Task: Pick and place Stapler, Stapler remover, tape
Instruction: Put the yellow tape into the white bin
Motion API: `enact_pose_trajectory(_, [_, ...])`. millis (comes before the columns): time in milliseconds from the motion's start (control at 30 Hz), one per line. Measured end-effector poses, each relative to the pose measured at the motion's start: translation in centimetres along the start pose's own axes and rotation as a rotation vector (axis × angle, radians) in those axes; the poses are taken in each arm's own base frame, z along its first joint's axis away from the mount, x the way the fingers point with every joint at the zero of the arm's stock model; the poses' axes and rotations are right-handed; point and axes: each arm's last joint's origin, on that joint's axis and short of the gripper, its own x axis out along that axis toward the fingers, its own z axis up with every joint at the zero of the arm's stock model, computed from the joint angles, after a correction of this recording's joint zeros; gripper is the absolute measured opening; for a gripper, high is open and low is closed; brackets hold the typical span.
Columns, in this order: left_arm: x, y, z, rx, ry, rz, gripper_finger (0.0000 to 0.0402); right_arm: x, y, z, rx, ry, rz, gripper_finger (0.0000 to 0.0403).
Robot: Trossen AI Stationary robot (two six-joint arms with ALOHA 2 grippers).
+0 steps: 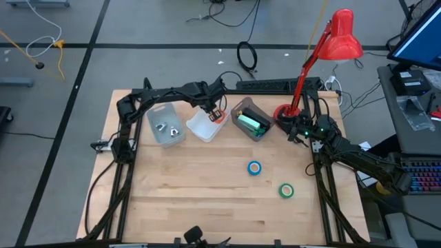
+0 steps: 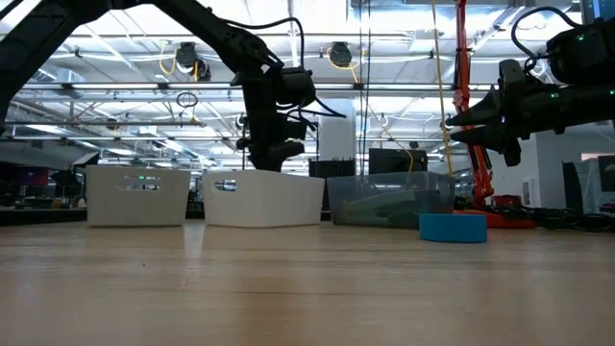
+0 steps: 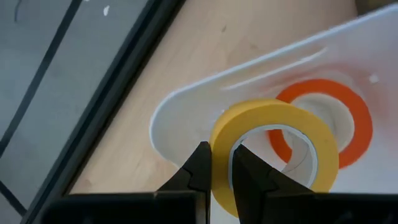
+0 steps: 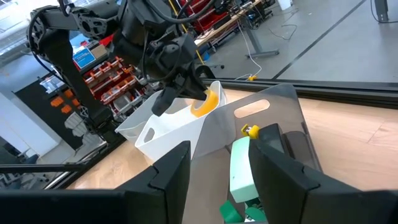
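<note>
On the wooden counter [image 1: 207,186], the green tape [image 1: 286,191] and blue tape [image 1: 255,167] lie nearest. Beyond them, over the white bin [image 1: 200,127], the left gripper [image 3: 221,177] jaws pinch the yellow tape [image 3: 273,152] wall above the orange tape [image 3: 357,127]. Right gripper [image 4: 217,171] jaws stand spread beside the grey bin [image 1: 249,118].

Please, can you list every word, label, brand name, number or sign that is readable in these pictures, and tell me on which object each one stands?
No text can be read in any view.
Yellow tape, held by the left pincer: no print shows.
Orange tape in the white bin: no print shows.
Blue sign in the room behind: too blurred to read.
</note>
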Motion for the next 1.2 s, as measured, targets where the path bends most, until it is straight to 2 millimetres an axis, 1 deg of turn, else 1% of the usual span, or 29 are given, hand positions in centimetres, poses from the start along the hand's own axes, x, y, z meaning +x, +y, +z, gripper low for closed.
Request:
enact_pose_trajectory(533, [0.1,0.3,0.1,0.022,-0.003,-0.023,0.0039,0.0,0.0,0.0,0.0,0.0,0.0,0.0155])
enact_pose_trajectory(633, [0.1,0.3,0.2,0.028,-0.019,-0.012,0.0059,0.0,0.0,0.0,0.0,0.0,0.0,0.0155])
enact_pose_trajectory(800, [0.1,0.4,0.4,0.026,-0.041,0.016,0.0114,0.0,0.0,0.0,0.0,0.001,0.002,0.0155])
enact_pose_trajectory(900, [0.1,0.4,0.5,0.024,-0.047,0.016,0.0137,0.0,0.0,0.0,0.0,0.001,0.002,0.0155])
enact_pose_trajectory(1000, [0.1,0.4,0.5,0.024,-0.048,0.024,0.0148,0.0,0.0,0.0,0.0,0.002,0.002,0.0155])
enact_pose_trajectory(1100, [-0.2,0.5,0.5,0.022,-0.054,0.029,0.0151,0.0,0.0,0.0,0.0,0.002,0.003,0.0155])
enact_pose_trajectory(1200, [-1.7,0.9,0.8,0.014,-0.076,0.029,0.0151,0.0,0.0,0.0,0.0,0.004,0.007,0.0155])
